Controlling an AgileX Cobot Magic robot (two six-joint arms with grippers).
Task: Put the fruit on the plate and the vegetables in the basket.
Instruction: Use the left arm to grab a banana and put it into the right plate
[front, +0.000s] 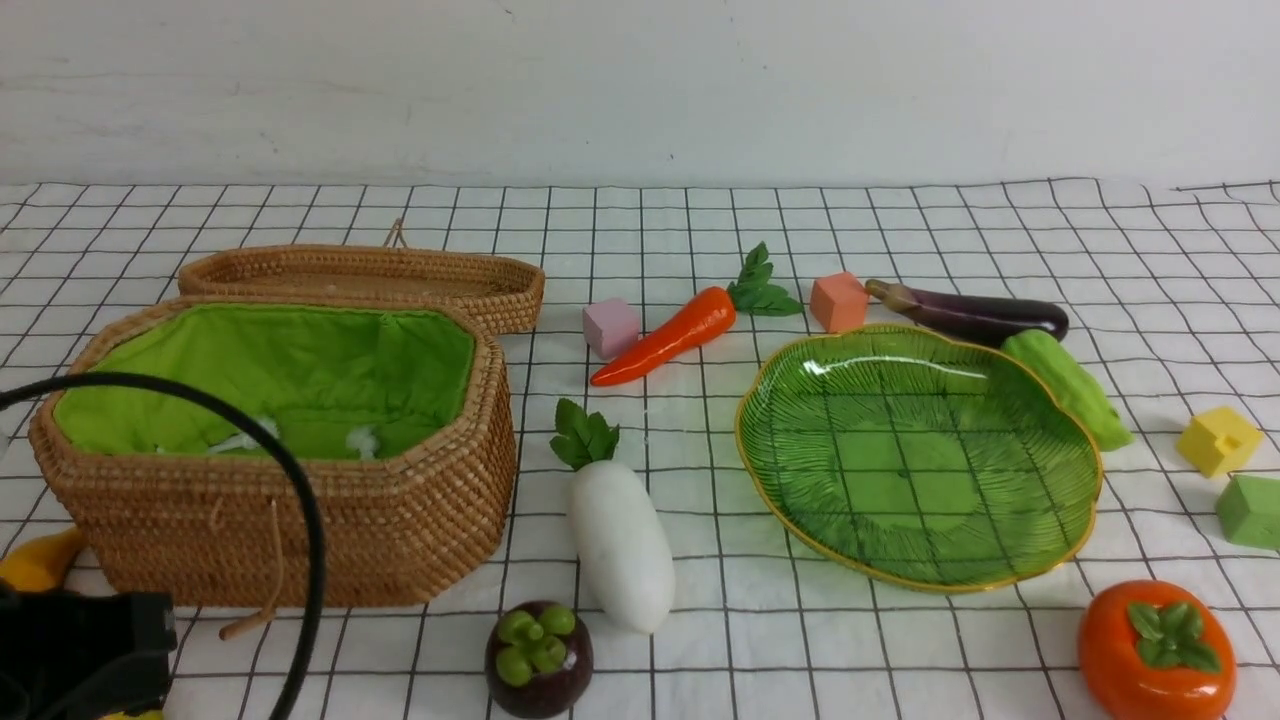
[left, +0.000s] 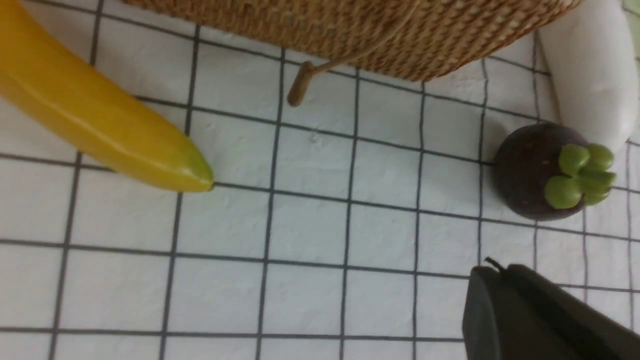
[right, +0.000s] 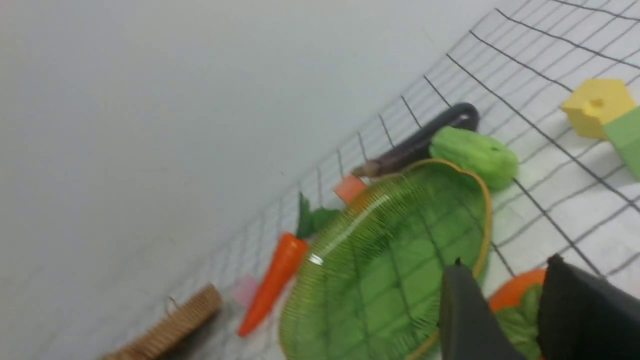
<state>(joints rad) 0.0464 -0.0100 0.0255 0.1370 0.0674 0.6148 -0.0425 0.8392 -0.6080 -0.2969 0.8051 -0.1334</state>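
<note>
A checked tablecloth (front: 900, 230) is carrying toy produce, all of it lying outside both containers. The basket (front: 300, 520) is sitting open by the left edge, and the plate (front: 900, 470) is lying right of centre.

- **Fruit:**
  - The banana (left: 100, 120) is lying at the near left corner, just beside the basket.
  - The mangosteen (front: 538, 658) is resting at the near edge, just beside the radish (front: 620, 540).
  - The persimmon (front: 1155, 650) is sitting at the near right corner.
- **Vegetables:**
  - The carrot (front: 670, 340) is lying farther back, between basket and plate.
  - The eggplant (front: 975, 312) and cucumber (front: 1070, 388) are lying along the plate's far right rim.
- **Grippers:**
  - The left gripper (left: 495, 280) is hovering near the banana, jaws together, gripping nothing.
  - The right gripper (right: 505, 272) is pointing toward the persimmon, jaws apart.
</note>
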